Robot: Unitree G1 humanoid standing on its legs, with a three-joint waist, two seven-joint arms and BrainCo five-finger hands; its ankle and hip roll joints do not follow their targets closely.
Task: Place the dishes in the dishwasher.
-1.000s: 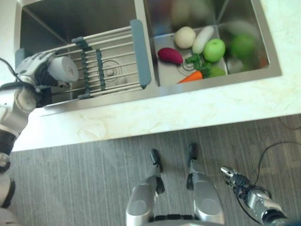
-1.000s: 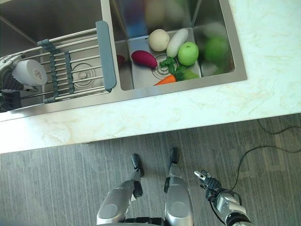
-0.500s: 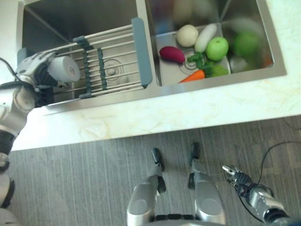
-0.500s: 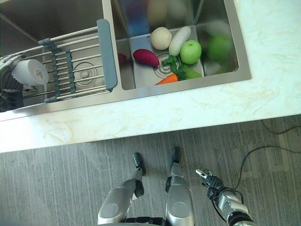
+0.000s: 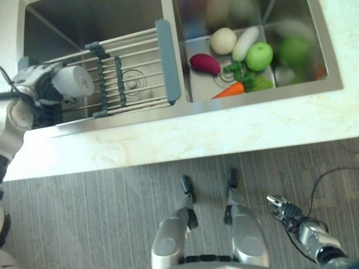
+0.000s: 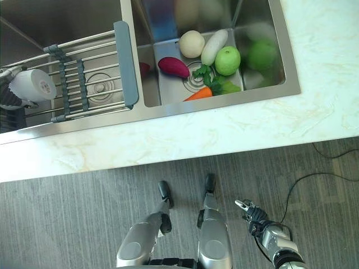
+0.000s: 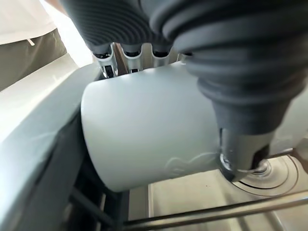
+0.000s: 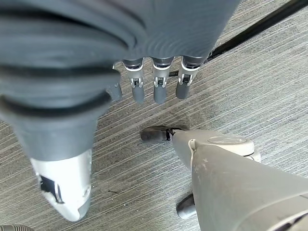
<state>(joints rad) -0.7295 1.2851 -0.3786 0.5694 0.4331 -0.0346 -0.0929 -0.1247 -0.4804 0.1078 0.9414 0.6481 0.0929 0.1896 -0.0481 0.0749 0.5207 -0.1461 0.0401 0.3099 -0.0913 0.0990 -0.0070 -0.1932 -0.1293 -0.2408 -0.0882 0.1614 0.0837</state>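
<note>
Left hand [image 5: 33, 84] drawn outward, gripping cup [image 5: 73, 82] over rack [image 5: 129, 70]; right hand [image 6: 255, 216] relaxed.

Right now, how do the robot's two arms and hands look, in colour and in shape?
Both arms are silver-grey. The left hand and the right hand have silver fingers with dark tips. In the wrist views, a dark ribbed cover, like a bellows, wraps the palm of each hand and the base of the thumb; the thumb is pale silver with a small dark opening.
</note>
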